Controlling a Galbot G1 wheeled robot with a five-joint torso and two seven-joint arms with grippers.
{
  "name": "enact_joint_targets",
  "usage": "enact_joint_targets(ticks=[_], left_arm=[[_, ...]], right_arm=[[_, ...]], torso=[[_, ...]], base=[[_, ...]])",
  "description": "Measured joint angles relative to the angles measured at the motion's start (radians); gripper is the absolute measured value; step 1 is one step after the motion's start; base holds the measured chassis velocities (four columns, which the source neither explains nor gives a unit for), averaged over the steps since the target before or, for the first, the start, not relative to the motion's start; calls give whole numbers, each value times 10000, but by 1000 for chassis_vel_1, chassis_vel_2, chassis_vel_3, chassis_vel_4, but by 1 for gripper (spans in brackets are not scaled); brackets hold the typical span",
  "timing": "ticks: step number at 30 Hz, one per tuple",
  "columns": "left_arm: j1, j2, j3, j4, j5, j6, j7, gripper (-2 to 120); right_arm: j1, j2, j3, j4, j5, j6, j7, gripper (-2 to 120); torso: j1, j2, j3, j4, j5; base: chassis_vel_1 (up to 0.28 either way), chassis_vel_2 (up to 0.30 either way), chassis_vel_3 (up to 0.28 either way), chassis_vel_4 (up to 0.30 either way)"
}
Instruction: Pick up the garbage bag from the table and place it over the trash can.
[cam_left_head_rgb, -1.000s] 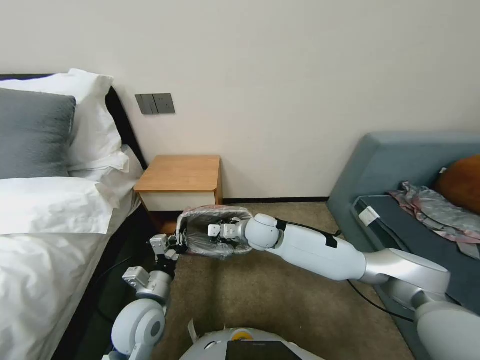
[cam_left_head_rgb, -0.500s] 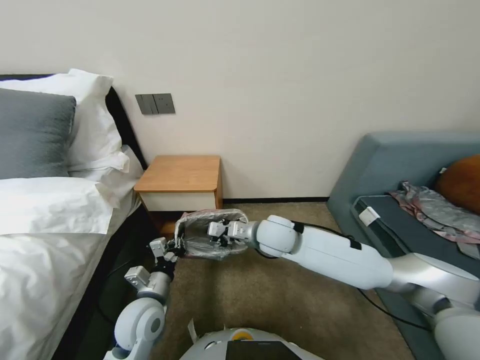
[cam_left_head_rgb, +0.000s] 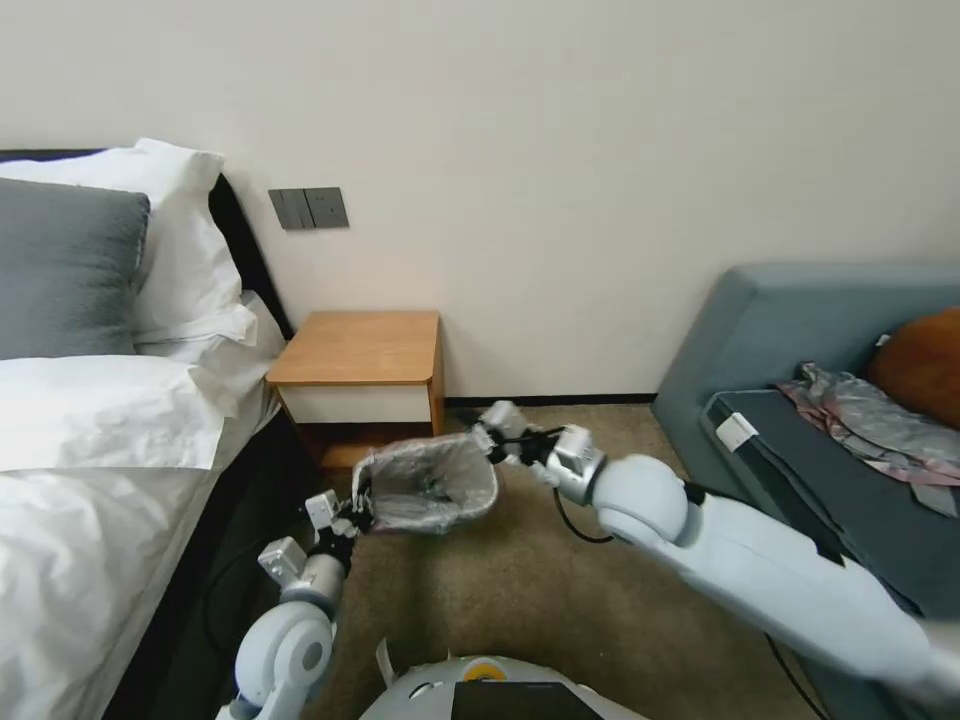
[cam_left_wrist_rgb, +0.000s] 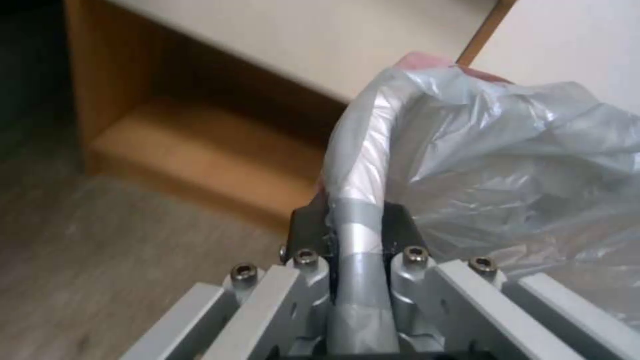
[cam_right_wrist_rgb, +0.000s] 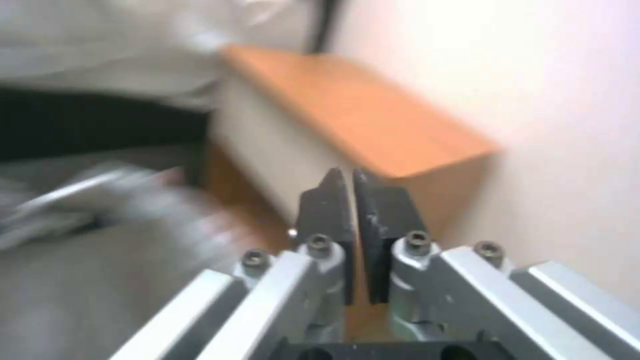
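The grey-silver garbage bag (cam_left_head_rgb: 425, 480) with its pink band is stretched open over the trash can, which is held up off the carpet in front of the table (cam_left_head_rgb: 355, 350) and is hidden under the plastic. My left gripper (cam_left_head_rgb: 355, 505) is shut on the bag-wrapped rim at the can's left side; the left wrist view shows the rim clamped in the left gripper (cam_left_wrist_rgb: 357, 225) and the bag (cam_left_wrist_rgb: 500, 150) beyond it. My right gripper (cam_left_head_rgb: 490, 420) hovers just outside the can's far right corner, shut on nothing. In the right wrist view, the right gripper (cam_right_wrist_rgb: 350, 180) points toward the table (cam_right_wrist_rgb: 373, 115).
A bed with white pillows (cam_left_head_rgb: 100, 410) runs along the left. A blue sofa (cam_left_head_rgb: 800, 330) with crumpled grey and pink plastic on it stands at the right. A black cable (cam_left_head_rgb: 570, 520) hangs from the right arm.
My right gripper has pulled out of the bag's opening and swung right and back, past the rim. The left gripper keeps its hold on the rim.
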Motion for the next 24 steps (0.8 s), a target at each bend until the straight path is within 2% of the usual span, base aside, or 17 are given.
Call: enact_joint_targets(ticks=[1, 2, 4, 5, 6, 7, 9, 10, 12, 13, 16, 18, 19, 22, 24], left_arm=[[0, 0, 0, 0, 0, 0, 0, 5], [251, -52, 33, -69, 197, 10, -85, 5], [488, -93, 94, -130, 502, 9, -166, 5], [557, -83, 138, -151, 605, 9, -215, 5], [557, -83, 138, -151, 605, 9, -215, 5], [577, 0, 276, -164, 655, 33, -311, 5], [594, 121, 452, -164, 628, 80, -421, 5], [636, 230, 613, -156, 521, 125, -501, 5], [664, 298, 711, -123, 449, 153, -534, 5], [674, 415, 844, -49, 369, 174, -560, 5], [643, 511, 963, 17, 269, 201, -596, 5], [566, 620, 1175, 76, 21, 315, -697, 5], [566, 620, 1175, 76, 21, 315, -697, 5], [475, 616, 1588, 299, 9, 339, -793, 5], [437, 576, 1700, 362, 38, 340, -849, 5]], right_arm=[[0, 0, 0, 0, 0, 0, 0, 10], [-462, 211, 182, -206, -476, 357, 688, 17], [-994, 550, 399, -419, -1069, 570, 1318, 24], [-1376, 703, 653, -442, -1406, 624, 1500, 28], [-1376, 703, 653, -442, -1406, 624, 1500, 28], [-2231, 880, 1198, -383, -1876, 683, 1648, 35], [-3155, 1063, 1785, -259, -2254, 701, 1697, 41], [-3882, 1288, 2365, -154, -2560, 782, 1715, 48], [-4382, 1501, 2720, -98, -2782, 859, 1716, 52], [-5104, 1834, 3195, -35, -3131, 992, 1679, 60], [-5726, 2176, 3586, 34, -3427, 1093, 1623, 67], [-6548, 2602, 3975, 101, -3771, 1272, 1577, 76], [-6548, 2602, 3975, 101, -3771, 1272, 1577, 76], [-7230, 2952, 4266, 275, -4074, 1512, 1433, 92], [-7294, 3005, 4278, 339, -4075, 1515, 1430, 97]], torso=[[0, 0, 0, 0, 0], [0, 0, 0, 7, 0], [1, -1, 1, 12, 3], [0, 0, 0, 15, 3], [0, 0, 0, 15, 3], [0, 0, 0, 10, -6], [1, -1, 0, -3, 2], [0, 0, -1, -4, -3], [0, 0, 0, -3, -6], [0, 0, 0, 4, 1], [0, 0, 0, 3, -2], [0, 0, 0, 0, -1], [0, 0, 0, 0, -1], [0, 0, 0, 3, -3], [0, 0, 1, 4, -3]], base=[[0, 0, 0, 0], [0, 0, 0, 0], [0, 0, 0, 0], [0, 0, 0, 0], [0, 0, 0, 0], [0, 0, 0, 0], [0, 0, 0, 0], [0, 0, 0, 0], [0, 0, 0, 0], [0, 0, 0, 0], [0, 0, 0, 0], [0, 0, 0, 0], [0, 0, 0, 0], [0, 0, 0, 0], [0, 0, 0, 0]])
